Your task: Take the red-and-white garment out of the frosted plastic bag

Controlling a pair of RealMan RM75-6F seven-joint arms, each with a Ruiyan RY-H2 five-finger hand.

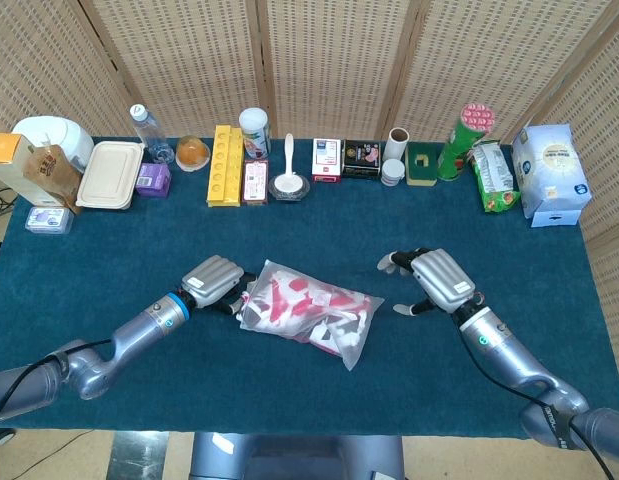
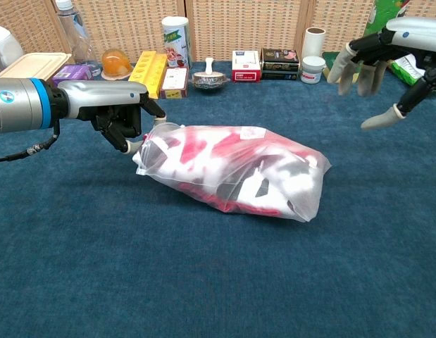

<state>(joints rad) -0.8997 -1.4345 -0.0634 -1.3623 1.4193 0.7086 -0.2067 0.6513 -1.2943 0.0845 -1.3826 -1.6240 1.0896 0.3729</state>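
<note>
While the left hand [image 2: 119, 116] pinches the frosted bag [image 2: 232, 169] on blue cloth [image 2: 203, 282], the right hand [image 2: 387, 67] hangs spread, empty

We see the left hand [image 1: 215, 281] gripping the frosted plastic bag [image 1: 307, 311] at its end; the right hand [image 1: 436, 282] hangs apart, fingers spread.

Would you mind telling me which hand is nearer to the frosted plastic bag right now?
The left hand is nearer: it is at the mouth end of the frosted plastic bag, fingers on the plastic. The right hand hangs apart, off past the bag's other end.
</note>
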